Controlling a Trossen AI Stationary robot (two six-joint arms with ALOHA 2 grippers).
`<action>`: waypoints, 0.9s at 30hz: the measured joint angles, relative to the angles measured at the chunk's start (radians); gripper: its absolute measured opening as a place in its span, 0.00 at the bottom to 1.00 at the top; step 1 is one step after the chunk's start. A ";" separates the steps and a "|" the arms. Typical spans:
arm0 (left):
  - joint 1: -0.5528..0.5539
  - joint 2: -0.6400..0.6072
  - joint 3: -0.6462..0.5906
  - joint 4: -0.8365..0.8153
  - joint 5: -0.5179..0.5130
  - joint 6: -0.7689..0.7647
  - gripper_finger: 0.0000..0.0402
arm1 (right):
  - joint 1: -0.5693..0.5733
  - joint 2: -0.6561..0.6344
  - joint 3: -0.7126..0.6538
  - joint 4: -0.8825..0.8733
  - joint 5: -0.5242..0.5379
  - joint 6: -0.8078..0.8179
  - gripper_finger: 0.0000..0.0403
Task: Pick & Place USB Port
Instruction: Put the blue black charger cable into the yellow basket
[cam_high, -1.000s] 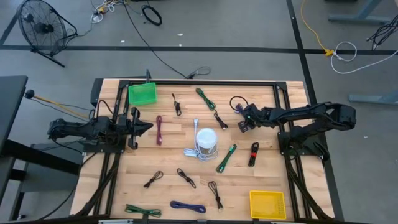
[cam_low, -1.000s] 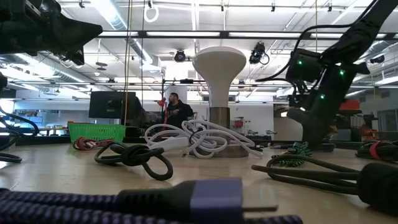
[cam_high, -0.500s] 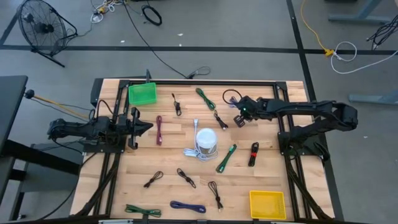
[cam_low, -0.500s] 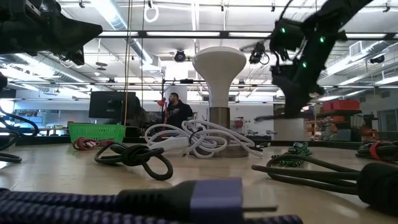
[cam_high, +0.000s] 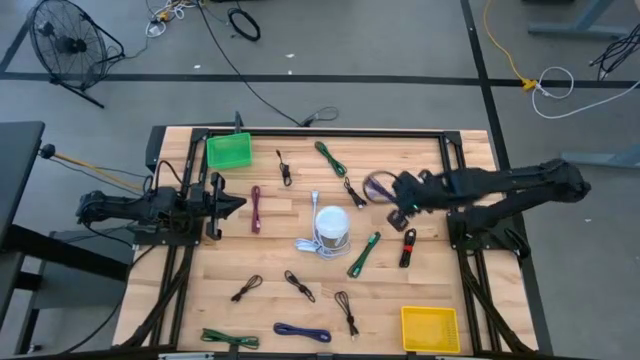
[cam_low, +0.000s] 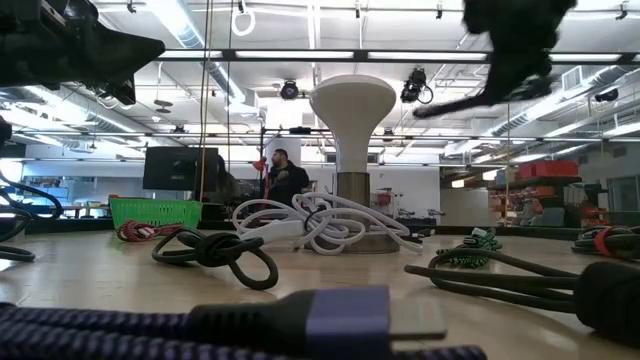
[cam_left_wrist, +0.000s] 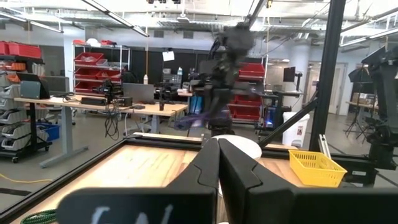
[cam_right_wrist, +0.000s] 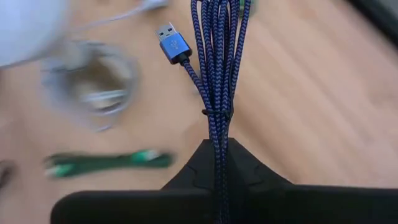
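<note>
A blue-purple braided USB cable (cam_right_wrist: 217, 62), tied in a bundle, is in my right gripper (cam_right_wrist: 217, 163), which is shut on it. Its plug (cam_right_wrist: 171, 43) sticks out beside the strands. In the high view the right gripper (cam_high: 402, 192) is right of the white lamp (cam_high: 332, 228), with the cable (cam_high: 378, 185) looping out toward the table's left. In the low view the right gripper (cam_low: 510, 40) is high above the table. My left gripper (cam_high: 228, 205) waits shut at the left side. The green basket (cam_high: 229, 150) stands at the far left, the yellow basket (cam_high: 430, 328) at the near right. My right gripper pinches the cable bundle (cam_right_wrist: 217, 140) between its two fingers, several strands together. The strands run on along the fingers and out past their ends. The fingers slant down toward the table's left. The cable is lifted clear of the table, and its free end (cam_low: 450, 103) juts out sideways.
Several other bundled cables lie about the table: green (cam_high: 363, 253), red and black (cam_high: 408, 247), maroon (cam_high: 256, 209), black ones (cam_high: 298, 285) and a blue one (cam_high: 302, 332) near the front. The lamp's white cord (cam_high: 308, 243) coils beside it. A person shows in the room beyond.
My right gripper has risen well above the table with the cable bundle and swung a little toward the near edge. The cable, low over the table a second ago, now hangs clear and high. The left arm has kept still.
</note>
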 joint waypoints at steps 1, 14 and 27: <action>0.000 0.000 0.000 -0.001 0.000 0.000 0.02 | 0.043 -0.012 0.001 -0.006 0.000 0.036 0.02; 0.000 0.000 0.000 0.000 0.000 -0.035 0.02 | 0.610 0.033 0.001 0.039 -0.019 0.599 0.02; 0.000 0.000 0.000 0.000 0.000 -0.044 0.02 | 0.980 0.245 0.001 0.076 0.047 1.152 0.02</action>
